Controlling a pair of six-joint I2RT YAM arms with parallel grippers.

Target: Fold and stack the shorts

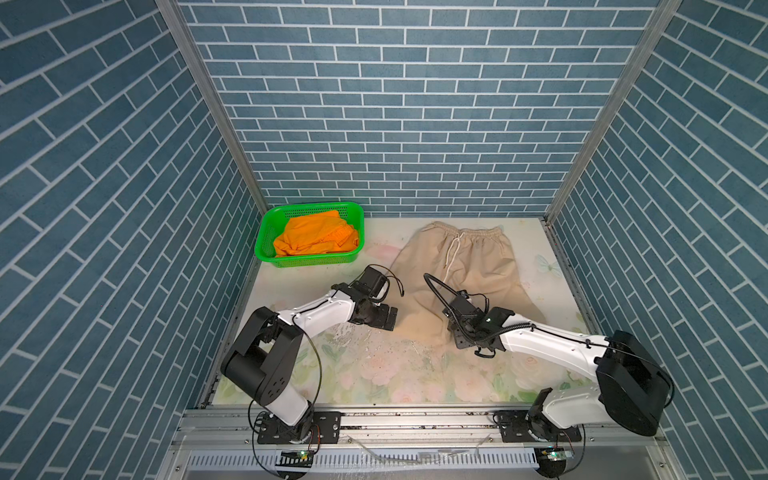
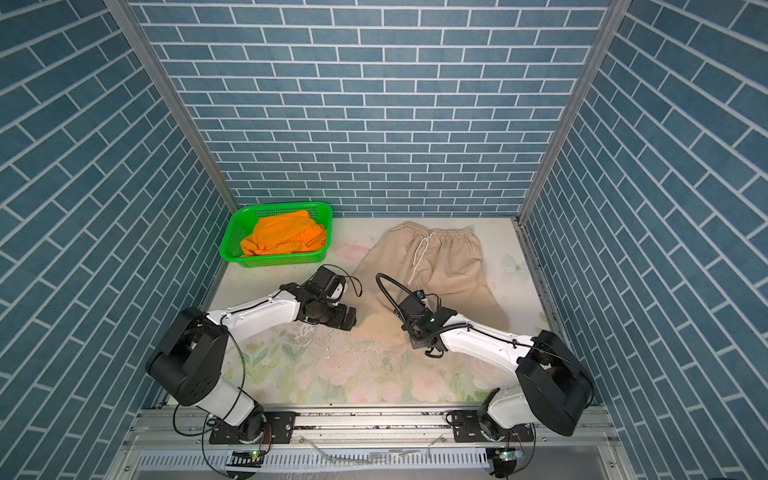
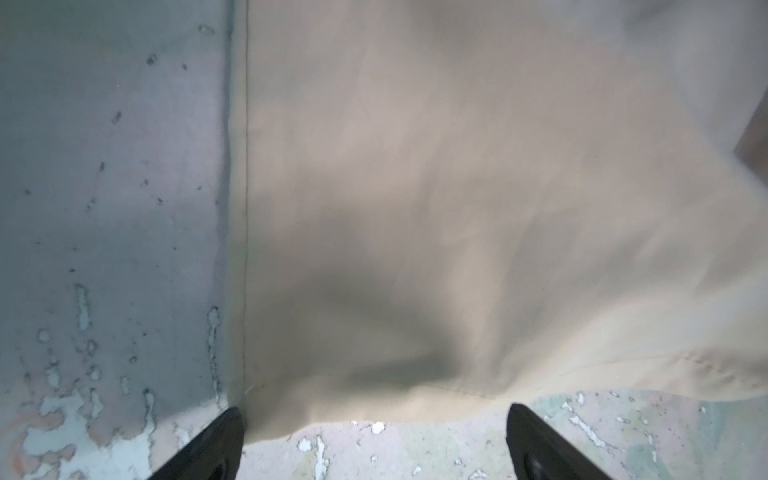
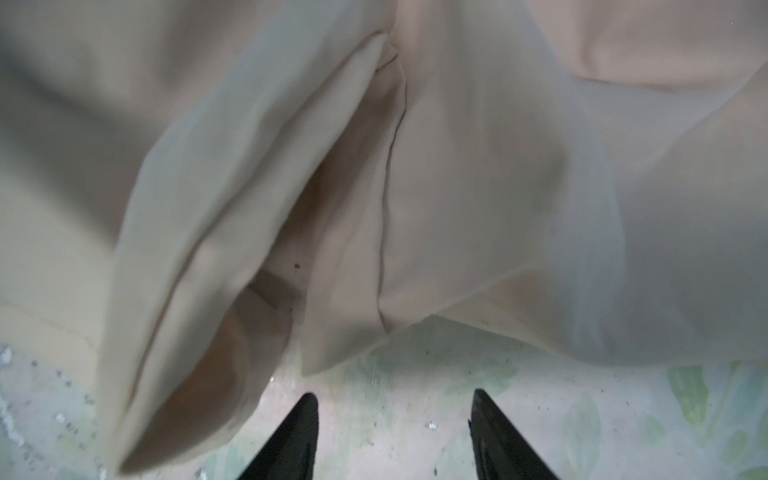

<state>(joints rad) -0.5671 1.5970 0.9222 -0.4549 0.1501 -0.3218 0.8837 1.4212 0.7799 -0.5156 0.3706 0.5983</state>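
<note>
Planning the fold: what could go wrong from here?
The beige shorts are bunched between the legs in front of the closing right gripper, so a fold may lock in that crease. The open left gripper sits at a hem corner and might pinch only one layer.

A green perforated basket (image 1: 309, 260) stands in the far left corner of the floral-printed surface (image 1: 399, 374), its print flaking mid-front. Blue brick-patterned walls (image 1: 395, 104) enclose three sides.
</note>
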